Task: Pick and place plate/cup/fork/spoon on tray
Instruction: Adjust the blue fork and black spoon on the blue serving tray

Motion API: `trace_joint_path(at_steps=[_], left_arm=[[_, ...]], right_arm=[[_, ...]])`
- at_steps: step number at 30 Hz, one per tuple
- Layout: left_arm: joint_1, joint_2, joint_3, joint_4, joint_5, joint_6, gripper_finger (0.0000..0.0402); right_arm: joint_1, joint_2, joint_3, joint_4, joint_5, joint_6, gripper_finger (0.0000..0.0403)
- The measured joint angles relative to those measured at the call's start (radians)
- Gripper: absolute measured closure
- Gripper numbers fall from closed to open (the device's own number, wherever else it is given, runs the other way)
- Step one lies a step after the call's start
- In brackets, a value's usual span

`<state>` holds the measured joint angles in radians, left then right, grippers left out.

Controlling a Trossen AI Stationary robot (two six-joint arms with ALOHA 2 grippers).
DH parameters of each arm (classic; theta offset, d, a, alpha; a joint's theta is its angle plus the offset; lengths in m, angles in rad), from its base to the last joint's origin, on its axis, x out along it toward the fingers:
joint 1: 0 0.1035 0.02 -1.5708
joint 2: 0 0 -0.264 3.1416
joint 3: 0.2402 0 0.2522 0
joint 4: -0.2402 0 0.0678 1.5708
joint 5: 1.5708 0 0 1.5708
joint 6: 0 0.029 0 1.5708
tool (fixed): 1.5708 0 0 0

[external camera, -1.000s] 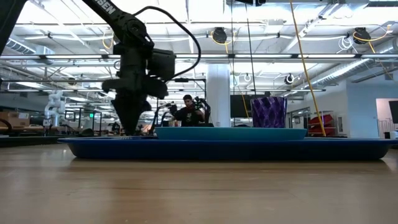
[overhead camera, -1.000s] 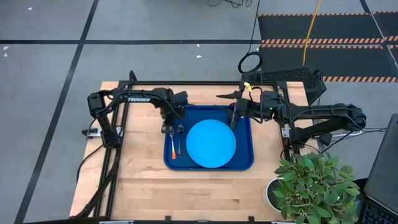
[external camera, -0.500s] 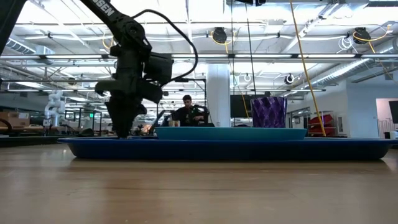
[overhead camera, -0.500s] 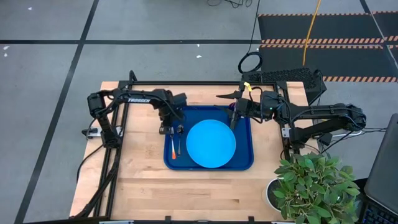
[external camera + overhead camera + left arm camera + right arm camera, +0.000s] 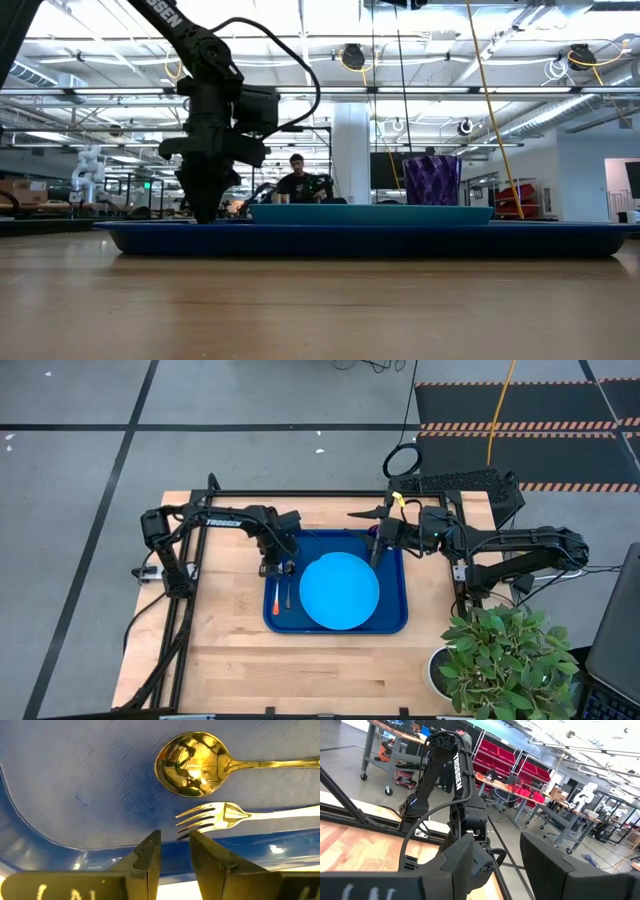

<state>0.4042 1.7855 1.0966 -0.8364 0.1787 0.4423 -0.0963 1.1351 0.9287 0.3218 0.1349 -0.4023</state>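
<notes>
The dark-blue tray (image 5: 392,622) lies mid-table. The sky-blue plate (image 5: 339,591) rests flat in it. The fork (image 5: 215,817) and the spoon (image 5: 192,762) lie side by side on the tray's left floor; they also show in the high view, fork (image 5: 276,600) and spoon (image 5: 287,590). The purple cup (image 5: 432,180) stands upright in the tray's far right corner. My left gripper (image 5: 175,847) hangs low over the tray's far left rim, just off the fork's tines, with a narrow gap and empty. My right gripper (image 5: 495,865) is open above the cup, and also shows in the high view (image 5: 376,546).
A potted plant (image 5: 500,655) stands at the table's near right corner. Bare wood (image 5: 230,660) lies near and left of the tray. The black frame rails (image 5: 200,550) run along the table's left and far sides. A person (image 5: 297,178) sits far off in the room.
My left gripper has shifted a little toward the table's left edge, staying low over the tray's left rim. The fork has shifted slightly; the spoon, plate and cup have stayed where they were.
</notes>
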Motion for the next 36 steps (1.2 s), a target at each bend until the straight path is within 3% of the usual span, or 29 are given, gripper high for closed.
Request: trace_joint_path(at_steps=[21, 36], left_arm=[[0.024, 0.0, 0.0, 0.025, -0.101, 0.004, 0.0298], [-0.001, 0.0, 0.0, 0.019, -0.093, 0.007, 0.0298]], right_arm=[[0.0, 0.0, 0.0, -0.001, 0.0, 0.0, 0.0245], [0.0, 0.0, 0.0, -0.002, 0.0, 0.001, 0.0245]])
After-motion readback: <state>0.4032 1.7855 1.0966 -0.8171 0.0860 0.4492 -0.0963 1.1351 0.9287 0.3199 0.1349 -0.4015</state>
